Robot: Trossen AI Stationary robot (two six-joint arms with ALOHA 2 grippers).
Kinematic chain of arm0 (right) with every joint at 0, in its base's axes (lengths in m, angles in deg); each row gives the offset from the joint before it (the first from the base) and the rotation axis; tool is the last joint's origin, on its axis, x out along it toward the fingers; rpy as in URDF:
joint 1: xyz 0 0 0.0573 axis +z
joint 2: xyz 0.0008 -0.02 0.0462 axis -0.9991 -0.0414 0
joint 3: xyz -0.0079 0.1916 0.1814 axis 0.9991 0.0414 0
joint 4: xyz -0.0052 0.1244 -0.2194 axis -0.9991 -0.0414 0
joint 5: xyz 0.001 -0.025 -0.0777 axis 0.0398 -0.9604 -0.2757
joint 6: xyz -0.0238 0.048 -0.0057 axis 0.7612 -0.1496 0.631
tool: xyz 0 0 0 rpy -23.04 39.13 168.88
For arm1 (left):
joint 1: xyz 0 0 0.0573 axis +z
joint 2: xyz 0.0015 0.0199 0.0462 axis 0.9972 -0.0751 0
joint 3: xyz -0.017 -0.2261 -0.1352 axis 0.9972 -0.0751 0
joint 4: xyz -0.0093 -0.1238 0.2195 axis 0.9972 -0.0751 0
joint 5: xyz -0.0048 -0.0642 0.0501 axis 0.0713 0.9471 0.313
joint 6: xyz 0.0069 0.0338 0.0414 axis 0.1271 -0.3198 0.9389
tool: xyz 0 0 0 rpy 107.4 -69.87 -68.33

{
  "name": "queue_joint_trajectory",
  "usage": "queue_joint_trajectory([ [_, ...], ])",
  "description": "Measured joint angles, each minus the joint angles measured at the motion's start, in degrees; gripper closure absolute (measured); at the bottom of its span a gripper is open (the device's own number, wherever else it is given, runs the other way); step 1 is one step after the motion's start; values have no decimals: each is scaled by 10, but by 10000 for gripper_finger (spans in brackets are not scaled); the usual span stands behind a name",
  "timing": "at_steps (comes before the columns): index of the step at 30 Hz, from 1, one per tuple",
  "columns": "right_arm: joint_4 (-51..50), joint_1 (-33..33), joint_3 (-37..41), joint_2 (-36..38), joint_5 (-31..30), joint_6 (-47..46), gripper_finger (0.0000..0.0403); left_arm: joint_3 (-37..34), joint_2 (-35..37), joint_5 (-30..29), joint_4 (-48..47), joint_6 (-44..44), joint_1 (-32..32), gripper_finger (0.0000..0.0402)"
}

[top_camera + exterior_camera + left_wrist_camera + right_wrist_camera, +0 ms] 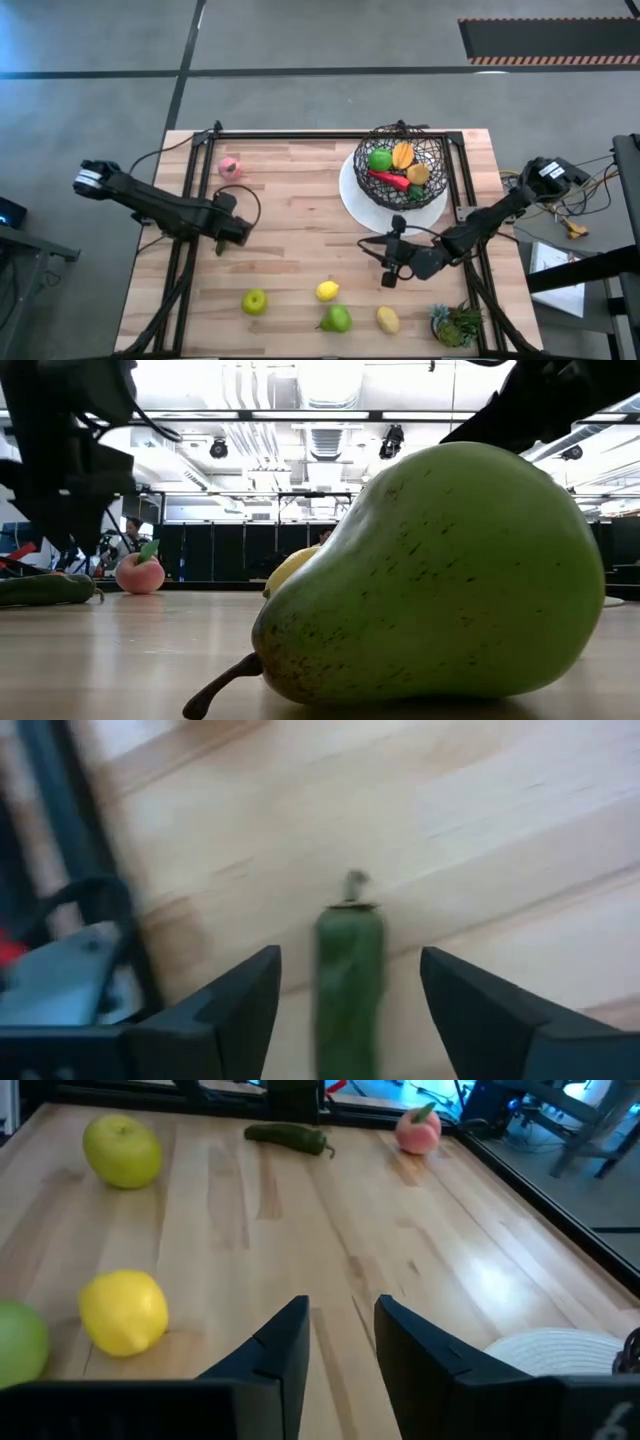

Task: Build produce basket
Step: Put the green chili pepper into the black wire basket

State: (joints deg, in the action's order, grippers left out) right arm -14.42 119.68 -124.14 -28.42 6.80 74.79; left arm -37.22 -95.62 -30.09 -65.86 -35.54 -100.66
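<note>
The dark wire basket (400, 163) stands on a white plate (352, 200) at the far right and holds several pieces of produce. A dark green pepper (350, 985) lies on the table between the fingers of my left gripper (350, 1010). That gripper is open, points down, and shows a gap on either side of the pepper. My right gripper (343, 1345) hovers near the plate's near edge, slightly open, with nothing between its fingers. Loose on the table are a peach (230, 167), a green apple (255, 300), a lemon, a potato and a pear (336, 319).
A leafy plant tuft (458, 325) sits at the near right corner. Black frame rails (190, 200) run along the table's left, far and right sides. Bare wood lies in the table's middle between the two grippers.
</note>
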Motion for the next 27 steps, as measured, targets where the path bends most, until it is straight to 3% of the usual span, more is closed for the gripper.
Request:
queue_joint_trajectory([
  [11,0,2,0,-4,0,-10,320,-8,-102,32,39,18,28,176],
  [27,-7,75,0,27,1,1,333,-27,-116,47,130,120,90,192],
])
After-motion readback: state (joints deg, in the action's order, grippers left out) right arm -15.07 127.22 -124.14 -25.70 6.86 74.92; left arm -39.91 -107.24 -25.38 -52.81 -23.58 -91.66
